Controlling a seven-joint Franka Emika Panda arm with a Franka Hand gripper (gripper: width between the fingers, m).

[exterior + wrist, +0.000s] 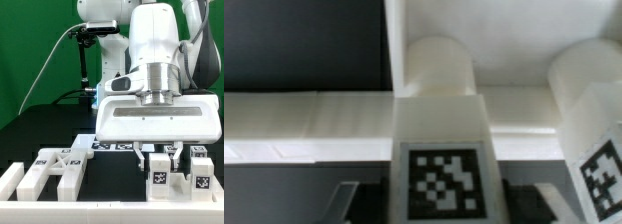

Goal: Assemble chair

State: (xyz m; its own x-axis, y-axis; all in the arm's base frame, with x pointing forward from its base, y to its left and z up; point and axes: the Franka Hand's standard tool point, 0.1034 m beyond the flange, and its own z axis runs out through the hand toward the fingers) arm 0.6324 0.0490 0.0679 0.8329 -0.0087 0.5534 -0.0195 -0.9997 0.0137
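A white chair piece with a square tag (158, 177) stands at the front of the exterior view's right. My gripper (162, 153) hangs at a tilt over it. In the wrist view the same tagged piece (445, 150) stands between my fingers, and its rounded end points away from me. My gripper (445, 202) is closed on the piece, with a finger on each side. A second tagged chair piece (200, 174) stands just beside it, also seen in the wrist view (594, 120). More white chair pieces (55, 166) lie at the exterior view's front left.
The marker board (108, 146) lies flat on the black table behind the pieces. A low white rail (304, 112) runs across in front of the two pieces. A black stand with cables (88, 60) rises at the back before a green backdrop.
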